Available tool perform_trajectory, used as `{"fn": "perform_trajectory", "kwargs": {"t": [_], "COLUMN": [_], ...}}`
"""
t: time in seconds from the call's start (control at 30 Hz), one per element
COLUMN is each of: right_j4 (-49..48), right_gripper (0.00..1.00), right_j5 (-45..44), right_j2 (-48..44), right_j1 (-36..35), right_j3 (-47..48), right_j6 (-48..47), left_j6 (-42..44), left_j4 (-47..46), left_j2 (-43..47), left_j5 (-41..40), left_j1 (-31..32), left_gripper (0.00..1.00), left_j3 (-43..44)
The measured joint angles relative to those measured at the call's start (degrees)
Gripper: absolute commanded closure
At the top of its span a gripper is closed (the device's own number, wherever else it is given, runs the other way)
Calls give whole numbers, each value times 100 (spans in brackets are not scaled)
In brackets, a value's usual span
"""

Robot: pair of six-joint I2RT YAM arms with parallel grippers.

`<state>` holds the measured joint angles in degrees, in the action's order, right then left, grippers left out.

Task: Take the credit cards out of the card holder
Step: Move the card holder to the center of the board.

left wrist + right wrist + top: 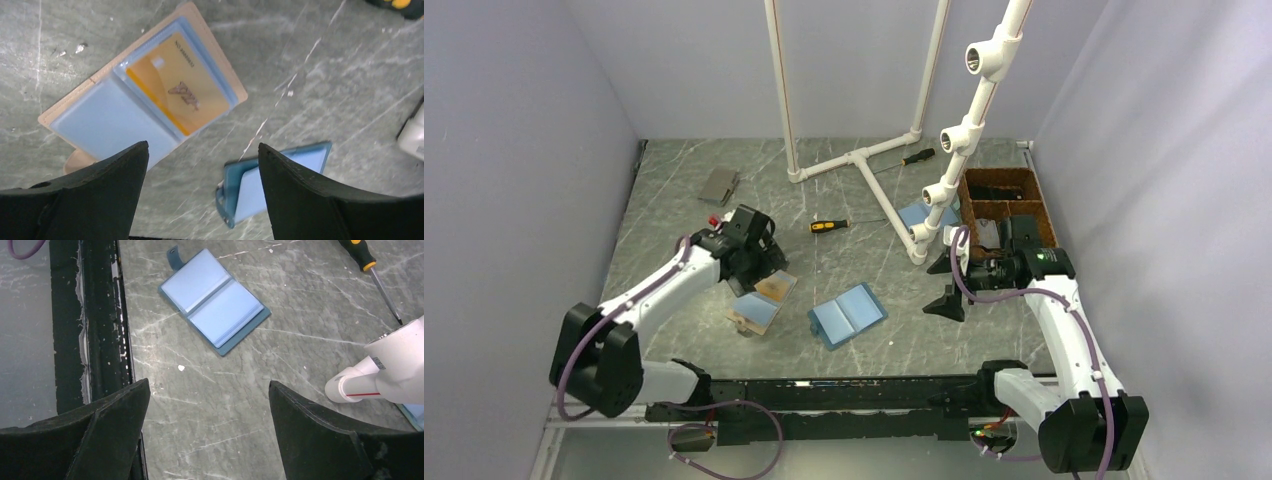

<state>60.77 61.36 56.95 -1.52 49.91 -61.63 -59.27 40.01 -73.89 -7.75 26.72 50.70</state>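
While the left end effector [202, 149] hangs released, the card holder [92, 117] lies open just beyond its fingertips, a yellow card [175, 87] in the far panel, edges clear of the blue bifold [242, 195]. The right end effector [210, 387] is also released, over bare desk [200, 360].

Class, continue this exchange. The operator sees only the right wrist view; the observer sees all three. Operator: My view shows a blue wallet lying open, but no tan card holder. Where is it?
Observer: The card holder lies open to the left of the blue wallet, right by the left tool.
Operator: Is a card inside it?
Observer: Yes, one yellow card shows in one of its clear pockets.
Operator: Is the left tool gripping that card?
Observer: No, it is open and holds nothing.
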Motion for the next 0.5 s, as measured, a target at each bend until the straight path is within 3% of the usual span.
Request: {"fn": "perform_trajectory", "kwargs": {"t": [0.33, 0.5], "right_j4": [-140, -160], "right_gripper": [10, 9], "right_j5": [-138, -192], "right_j2": [33, 90], "right_j1": [-103, -175], "right_j3": [-85, -85], "right_j6": [160, 188], "left_j6": [-509, -494], "left_j4": [-4, -48], "left_j2": [-1617, -2011], "left_j5": [-160, -153], "left_j1": [0, 0], "left_gripper": [19, 23], "left_j3": [627, 719]}}
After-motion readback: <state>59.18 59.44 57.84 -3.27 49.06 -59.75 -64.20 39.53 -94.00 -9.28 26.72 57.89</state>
